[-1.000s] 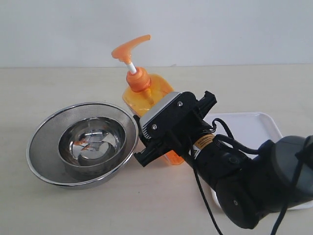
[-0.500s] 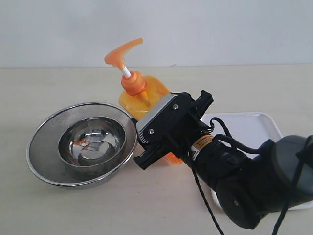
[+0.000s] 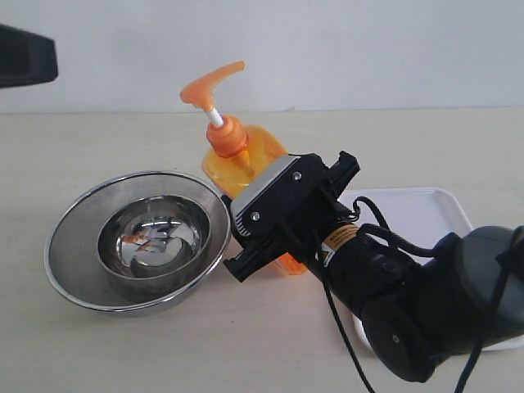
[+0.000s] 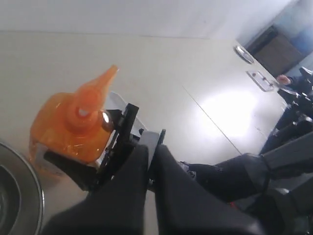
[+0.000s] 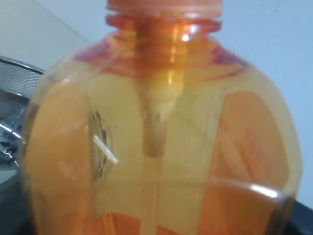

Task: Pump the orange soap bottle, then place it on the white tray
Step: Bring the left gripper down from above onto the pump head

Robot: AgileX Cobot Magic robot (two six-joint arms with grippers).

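One dark, blurred shape sits in the top left corner of the exterior view: part of the left arm [image 3: 24,53]. Left gripper: the jaws are together, with nothing between them.

Left side of table [image 3: 98,352]: two nested steel bowls. The outer mesh bowl [image 3: 70,246] has a bright rim. The inner polished bowl [image 3: 151,246] sits at its centre and shows a small orange reflection.

Centre: the orange soap bottle [image 3: 246,160] is just beside the right rim of the mesh bowl, between the bowls and the tray, and is not on the tray. Its body leans slightly toward the bowls. The pump head [image 3: 211,84] is raised, with the white stem [image 3: 216,116] exposed above the collar. Whether the base touches the table cannot be told, because the gripper hides it.

The right gripper [image 3: 274,225] is clamped across the lower body of the bottle, one jaw on either side. In the right wrist view the bottle shoulder and dip tube fill the picture. The left wrist view looks down on the pump head, with the right gripper's jaws against the bottle.

Right: the white tray [image 3: 426,209] lies flat on the table near the bottle. Its near edge is hidden behind the right arm [image 3: 442,311], which enters from the lower right corner.
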